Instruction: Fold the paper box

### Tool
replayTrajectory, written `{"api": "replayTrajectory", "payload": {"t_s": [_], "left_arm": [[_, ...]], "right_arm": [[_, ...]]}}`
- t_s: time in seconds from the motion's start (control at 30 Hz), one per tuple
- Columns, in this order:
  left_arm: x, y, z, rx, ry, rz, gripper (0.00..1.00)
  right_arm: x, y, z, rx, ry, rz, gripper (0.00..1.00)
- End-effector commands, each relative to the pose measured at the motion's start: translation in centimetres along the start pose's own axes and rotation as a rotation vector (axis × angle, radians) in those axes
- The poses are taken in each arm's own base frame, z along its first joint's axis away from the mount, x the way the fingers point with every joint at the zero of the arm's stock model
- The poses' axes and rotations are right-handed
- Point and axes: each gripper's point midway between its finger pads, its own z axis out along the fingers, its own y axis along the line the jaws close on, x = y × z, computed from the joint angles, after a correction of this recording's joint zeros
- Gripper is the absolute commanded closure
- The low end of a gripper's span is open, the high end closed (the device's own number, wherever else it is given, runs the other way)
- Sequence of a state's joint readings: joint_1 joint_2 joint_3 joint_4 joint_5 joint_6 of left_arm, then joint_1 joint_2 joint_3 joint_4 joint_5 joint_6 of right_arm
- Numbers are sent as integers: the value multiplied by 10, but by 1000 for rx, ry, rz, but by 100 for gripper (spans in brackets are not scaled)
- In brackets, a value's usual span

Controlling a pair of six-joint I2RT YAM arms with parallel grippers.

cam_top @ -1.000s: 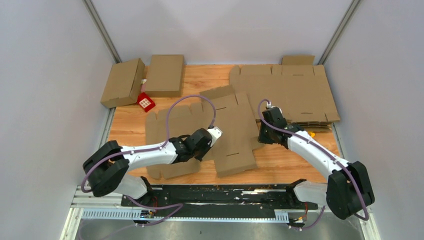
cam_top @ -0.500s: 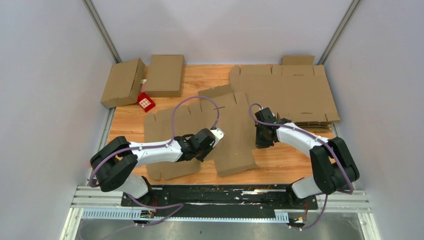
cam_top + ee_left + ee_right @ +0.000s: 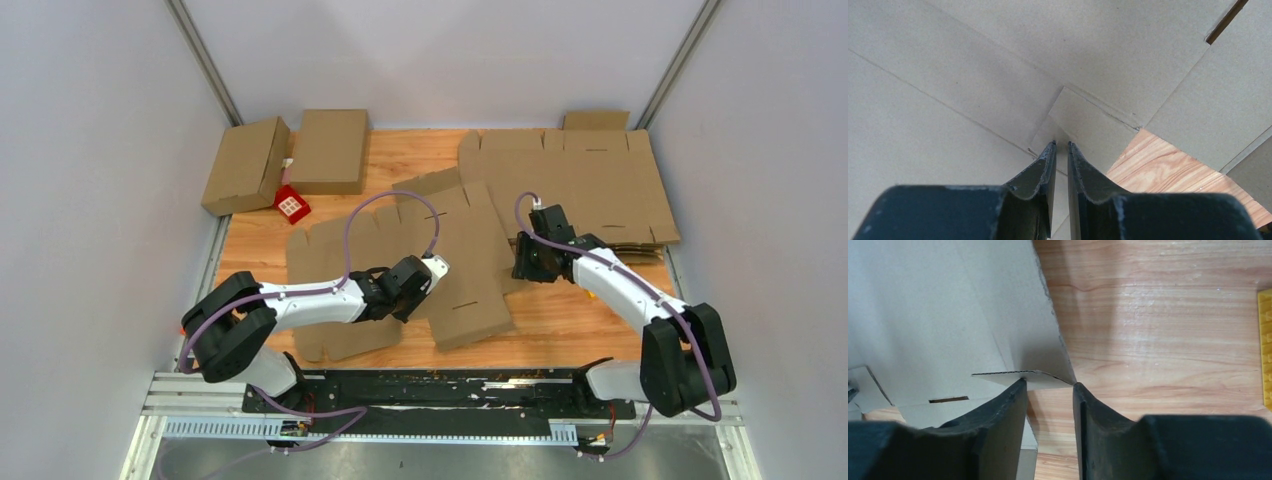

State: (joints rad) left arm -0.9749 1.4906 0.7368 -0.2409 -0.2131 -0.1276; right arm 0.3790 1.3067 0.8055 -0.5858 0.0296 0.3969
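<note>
Enclosed cell. Left wall [image 3: 90, 150], back wall [image 3: 440, 50] and right wall [image 3: 775, 150] are plain, pale grey and matte. A grey metal post [image 3: 205, 60] slants up the far-left corner, and a second post [image 3: 680, 55] does the same at far right. Table [image 3: 415, 150]: light wood-grain top, orange-tan, spanning nearly the whole width between the side walls. The right wrist view shows the grain close, with a soft sheen. Along the near edge a black rail [image 3: 440, 385] sits on a silver frame [image 3: 190, 405], with a slotted white duct [image 3: 230, 428] just below. Nearest strip: a dull grey metal surface [image 3: 450, 460]. Light is even and diffuse; shadows are faint and soft-edged
</note>
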Motion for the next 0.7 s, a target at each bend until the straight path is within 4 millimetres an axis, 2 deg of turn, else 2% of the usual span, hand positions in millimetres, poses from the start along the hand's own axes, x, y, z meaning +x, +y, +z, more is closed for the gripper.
{"api": "replayTrajectory", "payload": {"t_s": [0.0, 0.07, 0.13, 0.27, 0.33, 0.47, 0.53, 0.6, 0.67], "left_arm": [[-6, -2, -2, 11, -14, -5, 78], [-5, -2, -2, 13, -14, -6, 78], [-5, -2, -2, 16, -14, -5, 78], [-5, -3, -3, 17, -12, -2, 78], [-5, -3, -3, 18, -12, -2, 78], [-4, -3, -3, 21, -12, -2, 78], [-4, -3, -2, 21, -9, -2, 78], [-5, -4, -2, 23, -12, -1, 78], [-4, -4, -2, 22, -11, 1, 79]], "right_arm": [[-19, 7, 5, -65, -22, 50, 52], [-24, 6, 6, -66, -44, 78, 34], [-27, 9, 10, -101, -69, 107, 22], [-17, 15, 28, -150, -18, 156, 16], [-12, 19, 38, -181, 4, 173, 16], [-4, 26, 47, -259, 28, 192, 24], [-4, 29, 47, -287, 25, 184, 32], [-5, 32, 45, -318, 9, 178, 45], [-7, 32, 40, -327, -17, 170, 48]]}}
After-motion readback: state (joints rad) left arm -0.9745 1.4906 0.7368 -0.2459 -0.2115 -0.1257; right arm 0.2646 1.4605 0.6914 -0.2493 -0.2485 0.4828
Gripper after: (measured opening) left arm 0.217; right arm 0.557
